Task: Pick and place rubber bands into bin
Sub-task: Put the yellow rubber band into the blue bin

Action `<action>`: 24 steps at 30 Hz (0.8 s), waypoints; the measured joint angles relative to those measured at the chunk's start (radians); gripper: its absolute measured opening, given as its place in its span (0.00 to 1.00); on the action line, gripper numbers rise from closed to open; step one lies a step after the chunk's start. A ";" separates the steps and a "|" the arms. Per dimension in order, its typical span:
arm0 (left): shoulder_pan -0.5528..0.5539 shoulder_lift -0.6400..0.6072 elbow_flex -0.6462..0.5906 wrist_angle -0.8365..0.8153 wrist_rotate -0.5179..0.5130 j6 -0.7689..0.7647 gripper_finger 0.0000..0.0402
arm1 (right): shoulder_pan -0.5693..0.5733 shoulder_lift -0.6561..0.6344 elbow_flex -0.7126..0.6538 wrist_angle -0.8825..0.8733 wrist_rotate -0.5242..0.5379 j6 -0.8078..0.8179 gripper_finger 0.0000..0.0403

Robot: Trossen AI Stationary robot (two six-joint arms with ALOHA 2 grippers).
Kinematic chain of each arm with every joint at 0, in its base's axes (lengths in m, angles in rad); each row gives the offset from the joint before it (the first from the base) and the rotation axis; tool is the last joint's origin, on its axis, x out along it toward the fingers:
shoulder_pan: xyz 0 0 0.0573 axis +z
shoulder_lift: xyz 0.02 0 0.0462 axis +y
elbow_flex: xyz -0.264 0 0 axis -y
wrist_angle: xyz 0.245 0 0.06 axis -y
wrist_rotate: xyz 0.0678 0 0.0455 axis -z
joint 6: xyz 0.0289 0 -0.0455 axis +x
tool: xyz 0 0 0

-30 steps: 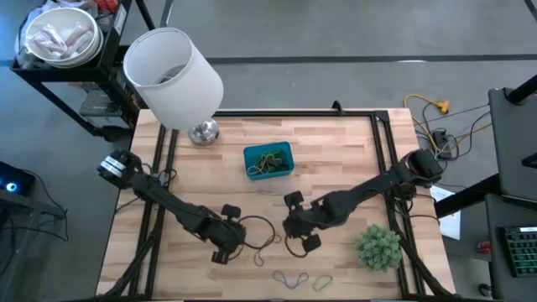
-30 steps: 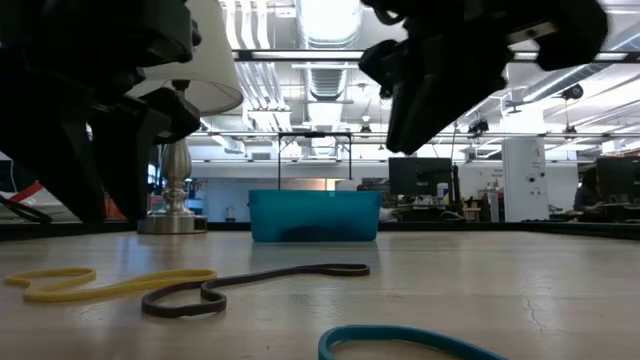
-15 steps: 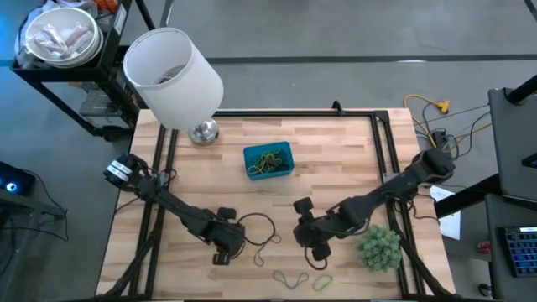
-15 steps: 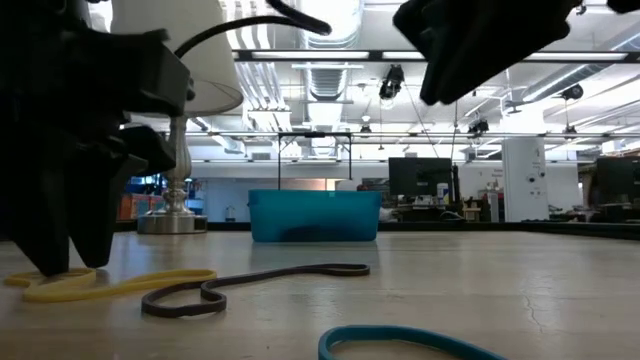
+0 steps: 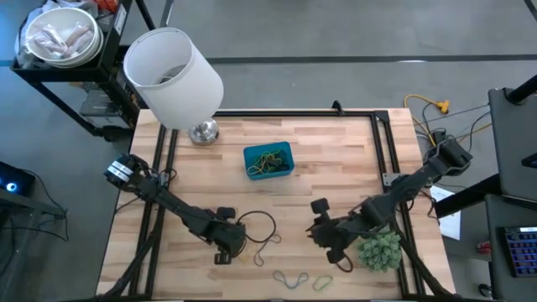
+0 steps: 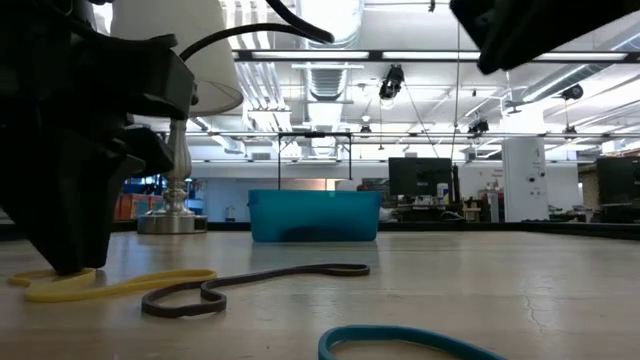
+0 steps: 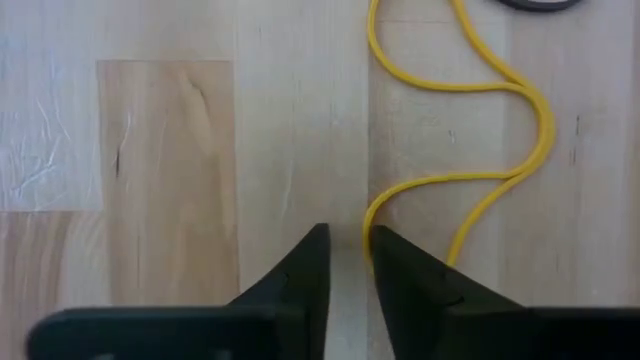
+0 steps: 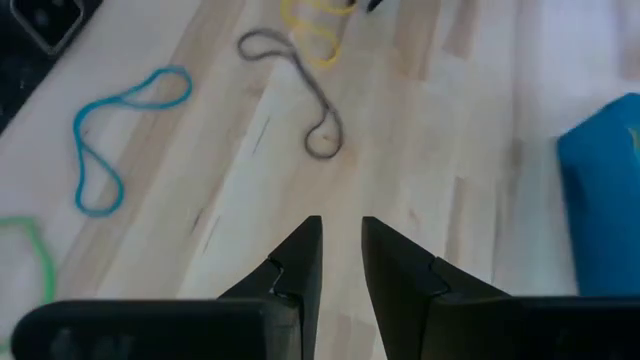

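While left claw (image 7: 347, 262) narrows on yellow band (image 7: 505, 150) lying on worktop (image 5: 336, 159) | step: pick; next: lift, carry to bin (image 5: 268, 159) | right claw (image 8: 340, 255) narrow, empty, raised near plant (image 5: 379, 249)

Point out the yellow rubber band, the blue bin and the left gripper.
yellow rubber band (image 7: 540, 120), left wrist view, on the strand's outer bend.
blue bin (image 5: 251, 157), high view, on its left wall.
left gripper (image 7: 348, 262), left wrist view, midway between its fingertips, down at the band's end.
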 joint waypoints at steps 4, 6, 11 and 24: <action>-0.001 0.000 -0.001 0.003 0.013 0.000 0.06 | 0.033 -0.058 -0.034 0.001 0.059 0.047 0.17; -0.006 0.000 -0.002 0.010 0.013 0.001 0.03 | 0.054 -0.080 -0.047 0.003 0.085 0.066 0.17; -0.024 0.000 -0.003 0.023 0.007 0.001 0.01 | 0.105 -0.112 -0.072 0.002 0.137 0.099 0.17; -0.037 0.001 -0.003 0.035 0.025 -0.044 0.13 | 0.146 -0.112 -0.070 0.021 0.163 0.096 0.17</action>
